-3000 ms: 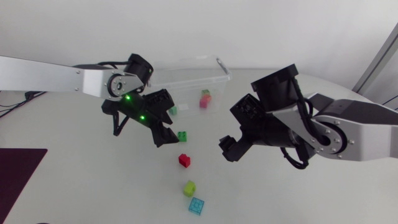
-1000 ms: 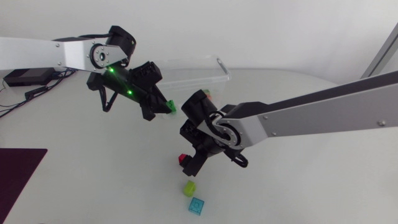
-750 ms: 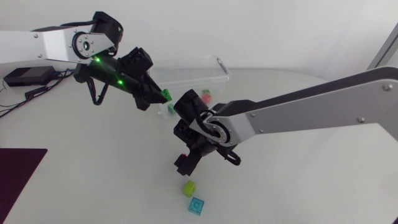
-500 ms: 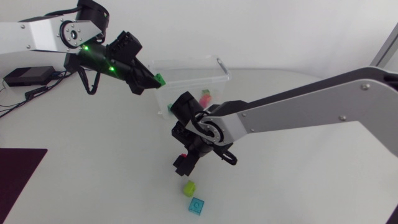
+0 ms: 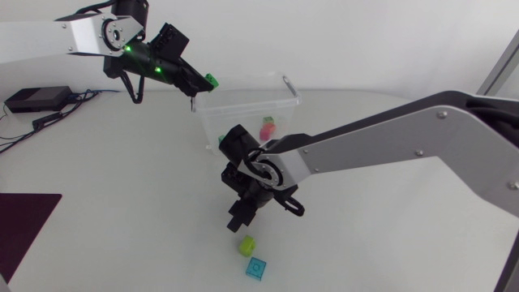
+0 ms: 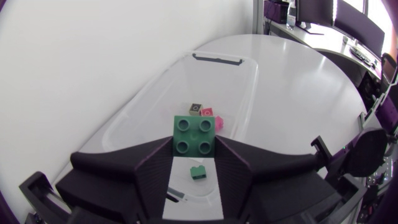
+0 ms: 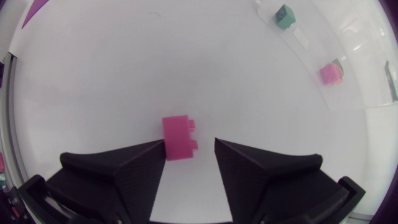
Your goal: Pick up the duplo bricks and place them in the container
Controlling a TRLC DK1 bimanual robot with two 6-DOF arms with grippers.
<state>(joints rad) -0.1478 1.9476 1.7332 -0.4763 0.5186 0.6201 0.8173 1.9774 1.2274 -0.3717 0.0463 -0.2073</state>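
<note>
Two lie nearest: a translucent cyan brick (image 5: 257, 268), a lime-green brick (image 5: 246, 244). Beyond, the right gripper (image 7: 189, 144), fingers spread, straddles a red duplo brick (image 7: 178, 138) (ready to close). At the table's (image 5: 122, 227) far edge the left gripper (image 6: 194, 149) clamps a green four-stud brick (image 6: 194, 134) over the clear plastic container (image 5: 290, 88), for dropping.

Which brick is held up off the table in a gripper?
The green brick, clamped in the left gripper above the container; the red brick lies on the table inside the open right gripper.
</note>
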